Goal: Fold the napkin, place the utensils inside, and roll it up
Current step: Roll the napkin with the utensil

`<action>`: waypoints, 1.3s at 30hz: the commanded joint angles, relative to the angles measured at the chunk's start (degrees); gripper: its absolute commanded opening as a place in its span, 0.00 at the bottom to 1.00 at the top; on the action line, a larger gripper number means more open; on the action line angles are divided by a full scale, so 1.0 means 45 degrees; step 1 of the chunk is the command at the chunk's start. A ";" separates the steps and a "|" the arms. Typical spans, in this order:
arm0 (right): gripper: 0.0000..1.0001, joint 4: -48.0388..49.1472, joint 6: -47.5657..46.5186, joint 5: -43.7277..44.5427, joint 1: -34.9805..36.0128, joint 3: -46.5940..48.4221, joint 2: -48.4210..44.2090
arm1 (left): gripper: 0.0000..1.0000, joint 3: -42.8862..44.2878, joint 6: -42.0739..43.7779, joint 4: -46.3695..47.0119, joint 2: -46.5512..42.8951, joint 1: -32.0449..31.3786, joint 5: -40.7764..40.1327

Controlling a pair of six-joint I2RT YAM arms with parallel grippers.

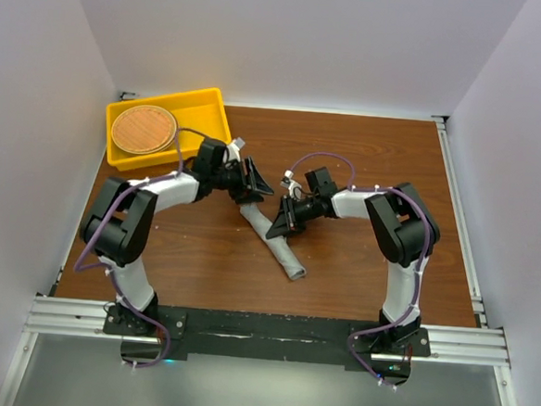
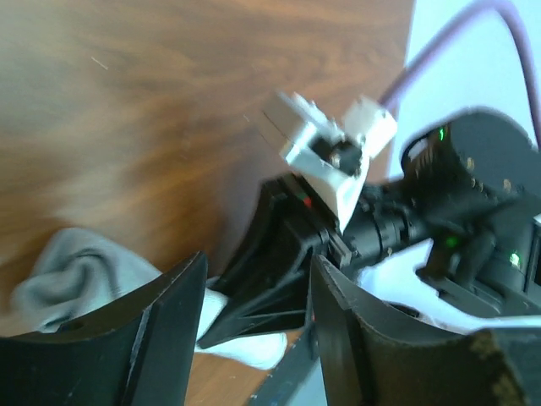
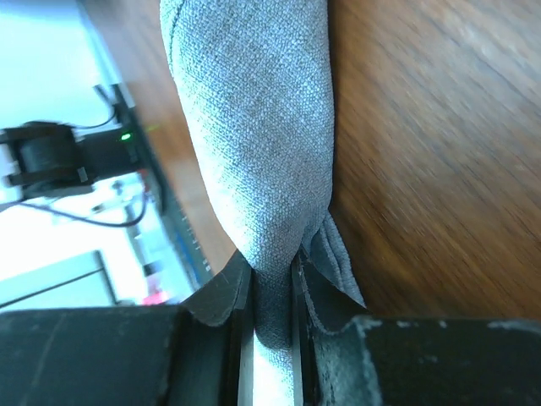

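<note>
The brown wooden table point(image 1: 375, 164) carries a yellow tray point(image 1: 212, 115) at its far left corner, with a round woven disc point(image 1: 143, 129) inside. The grey napkin point(image 1: 284, 252) lies rolled into a slim tube, slanting between the arms. The right gripper point(image 3: 269, 292) is clamped on the roll near its middle, squeezing the cloth between its fingers. The left gripper point(image 2: 254, 296) stands parted and holds nothing, just beside the roll's far end.

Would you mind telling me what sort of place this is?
Likely a robotics lab cell: white walls enclose a wooden table, with left arm and right arm mounted along an aluminium rail.
</note>
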 commanded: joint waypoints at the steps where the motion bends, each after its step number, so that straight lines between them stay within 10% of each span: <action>1: 0.01 -0.1081 -0.0945 -0.0308 -0.0494 -0.0283 0.0518 | 0.56 -0.0637 -0.1524 0.2477 0.0837 -0.0782 0.0741; 9: 0.10 -0.2938 -0.2261 0.1023 -0.0476 0.0069 -0.0104 | 0.53 -0.0930 -0.0157 0.2243 0.2223 -0.0764 -0.0079; 19: 0.60 -0.6670 -0.3491 0.4578 0.0148 0.1280 -0.2525 | 0.52 -0.0930 0.0606 0.1890 0.2792 -0.0529 -0.0297; 27: 0.60 -0.7492 -0.2967 0.8713 0.1203 -0.0163 -0.4324 | 0.52 -0.0521 0.0938 0.1481 0.2987 -0.0529 -0.0257; 34: 0.34 -0.7745 -0.2417 1.1722 0.2217 -0.1065 -0.5067 | 0.51 0.0046 0.1347 0.0818 0.3163 -0.0529 -0.0159; 39: 0.61 -0.7689 -0.3255 1.3602 0.3994 0.0572 -0.5828 | 0.52 0.0572 0.1465 0.0056 0.3299 -0.0529 -0.0003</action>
